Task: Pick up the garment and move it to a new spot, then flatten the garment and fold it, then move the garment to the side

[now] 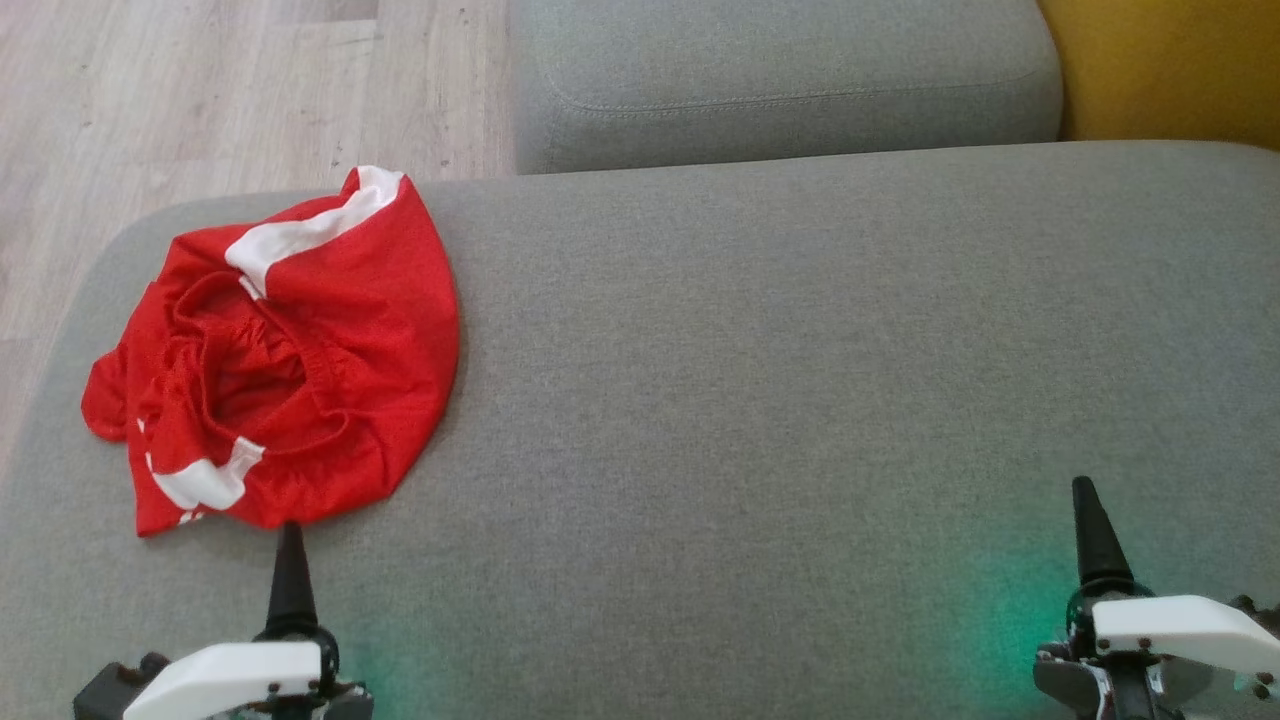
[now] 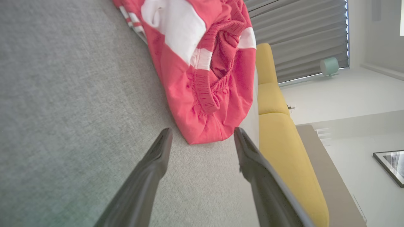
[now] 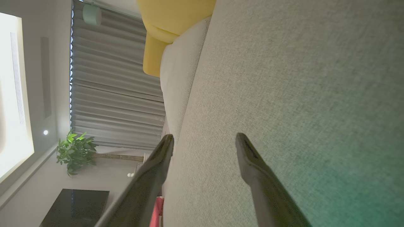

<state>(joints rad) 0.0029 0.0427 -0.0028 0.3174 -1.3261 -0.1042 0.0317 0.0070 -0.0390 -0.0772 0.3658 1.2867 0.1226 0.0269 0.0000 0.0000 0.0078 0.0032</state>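
Head view: garment [image 1: 375, 300] on grey sofa [image 1: 800, 400], wood floor [image 1: 150, 100].

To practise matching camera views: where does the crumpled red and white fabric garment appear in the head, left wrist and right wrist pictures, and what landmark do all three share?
Head view: crumpled red and white fabric garment at left, on the grey sofa seat.
Left wrist view: top centre.
Right wrist view: a red sliver, probably it, at the bottom edge.
Shared landmark: yellow upholstered cushion.
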